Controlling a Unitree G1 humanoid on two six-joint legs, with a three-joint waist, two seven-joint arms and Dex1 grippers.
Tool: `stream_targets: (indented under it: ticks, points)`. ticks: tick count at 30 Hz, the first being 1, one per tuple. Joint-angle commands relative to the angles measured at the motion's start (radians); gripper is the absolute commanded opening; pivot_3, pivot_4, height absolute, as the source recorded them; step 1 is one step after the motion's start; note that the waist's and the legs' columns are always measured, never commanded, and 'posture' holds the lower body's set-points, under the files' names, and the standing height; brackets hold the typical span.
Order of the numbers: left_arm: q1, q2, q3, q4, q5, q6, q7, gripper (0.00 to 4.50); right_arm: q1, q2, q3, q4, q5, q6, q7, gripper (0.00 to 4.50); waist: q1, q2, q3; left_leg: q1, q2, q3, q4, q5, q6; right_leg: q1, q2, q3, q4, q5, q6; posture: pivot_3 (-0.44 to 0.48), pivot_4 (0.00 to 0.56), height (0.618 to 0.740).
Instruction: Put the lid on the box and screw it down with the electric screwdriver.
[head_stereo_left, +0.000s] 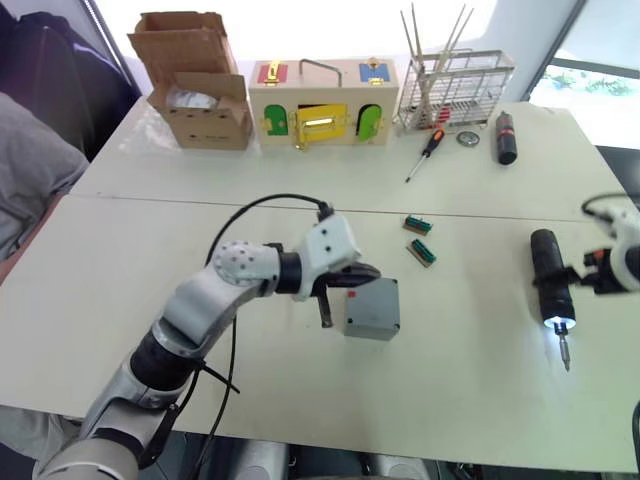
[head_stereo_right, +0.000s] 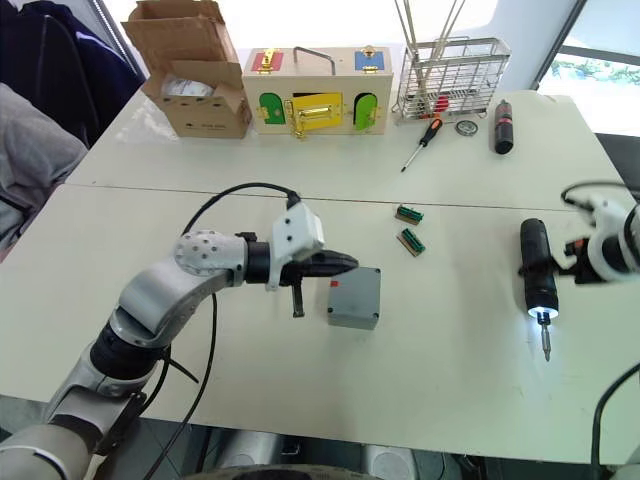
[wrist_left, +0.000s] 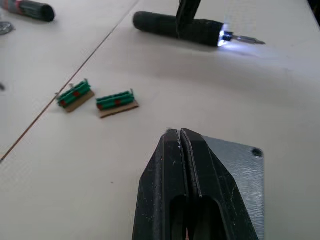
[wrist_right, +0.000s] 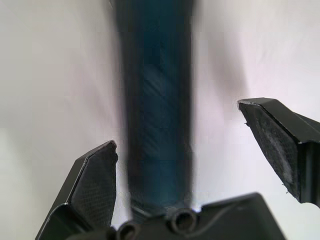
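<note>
Matt grey plastic lid (head_stereo_left: 372, 309), grey box (head_stereo_left: 322, 101)

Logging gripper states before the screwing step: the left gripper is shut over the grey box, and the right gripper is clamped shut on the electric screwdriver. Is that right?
Not quite. The left gripper is shut over the box, but the right gripper is open: in the right wrist view its fingers stand apart on either side of the electric screwdriver, not clamped on it.

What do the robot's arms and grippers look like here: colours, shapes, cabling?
The left arm has silver-grey rounded segments, a perforated round joint, black bands and a white wrist block, with a black cable looping over it. The left gripper has two black tapered fingers. The right gripper has angular black fingers with textured pads.
</note>
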Motion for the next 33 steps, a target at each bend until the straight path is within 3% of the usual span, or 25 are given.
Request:
stream_targets:
  ticks: [1,3,6,8,10,14,22,29,33]
  points:
    - [-0.004,-0.002,0.111,0.008,-0.061,0.032,0.018,0.0,-0.065,0.005,-0.14,-0.085,0.04,-0.076,0.035,4.46,0.002,-0.001,0.0,0.0,0.001,0.0,-0.001,0.0,0.0,-0.001,0.0,0.0,0.001,0.0,0.0,0.0,0.15,0.74]
    - [0.015,0.037,0.149,-0.003,-0.097,0.077,0.002,0.0,0.08,0.1,-0.327,-0.309,0.152,-0.098,0.007,4.46,0.005,-0.007,0.0,0.0,0.003,-0.002,-0.001,0.0,-0.001,-0.001,0.004,-0.001,0.001,0.0,0.0,0.0,0.15,0.74]
    - [0.07,0.148,0.117,-0.049,-0.103,0.116,-0.055,0.0,0.387,0.23,-0.485,-0.683,0.199,-0.234,-0.033,4.46,0.006,-0.021,-0.004,0.0,0.006,-0.006,-0.001,0.0,-0.001,0.0,0.006,-0.002,0.006,0.0,0.0,0.0,0.15,0.74]
    - [0.113,0.229,0.064,-0.069,-0.069,0.097,-0.09,0.0,0.526,0.282,-0.515,-0.835,0.217,-0.25,-0.056,4.46,0.013,-0.016,-0.003,0.0,0.005,-0.008,-0.001,0.0,-0.001,0.0,0.005,-0.003,0.009,0.0,0.0,0.0,0.15,0.74]
    - [0.151,0.272,0.007,-0.057,-0.019,0.057,-0.096,0.0,0.67,0.26,-0.488,-0.957,0.23,-0.274,0.002,4.46,0.03,-0.012,-0.003,-0.003,0.001,-0.005,0.001,0.002,-0.004,-0.004,0.002,-0.001,0.009,0.0,0.0,0.0,0.15,0.74]
    - [0.173,0.237,-0.04,-0.012,0.013,0.02,-0.074,0.0,0.884,0.19,-0.45,-1.056,0.206,-0.363,0.095,4.46,0.036,-0.016,-0.003,-0.003,-0.003,-0.005,0.004,0.001,-0.001,-0.001,-0.001,-0.002,0.006,0.0,0.0,0.0,0.15,0.74]
    - [0.129,0.136,-0.115,0.08,0.08,-0.044,-0.064,0.0,0.934,0.22,-0.403,-1.123,0.259,-0.365,0.082,4.46,0.022,-0.019,-0.003,0.003,0.0,-0.005,0.002,-0.001,0.003,0.004,0.0,-0.002,0.003,0.0,0.0,0.0,0.15,0.74]
    - [0.05,0.116,-0.188,0.199,0.165,-0.154,-0.136,0.0,0.925,0.332,-0.286,-1.199,0.268,-0.328,-0.036,4.46,0.028,-0.019,-0.003,0.002,0.0,-0.005,0.002,0.0,0.0,0.003,0.003,-0.002,0.004,0.0,0.0,0.0,0.15,0.74]
    - [0.003,0.057,-0.201,0.285,0.192,-0.219,-0.155,0.0,0.929,0.367,-0.273,-1.238,0.299,-0.295,-0.084,4.46,0.029,-0.019,-0.003,0.002,0.0,-0.005,0.002,0.0,0.0,0.004,0.002,-0.002,0.004,0.0,0.0,0.0,0.15,0.74]
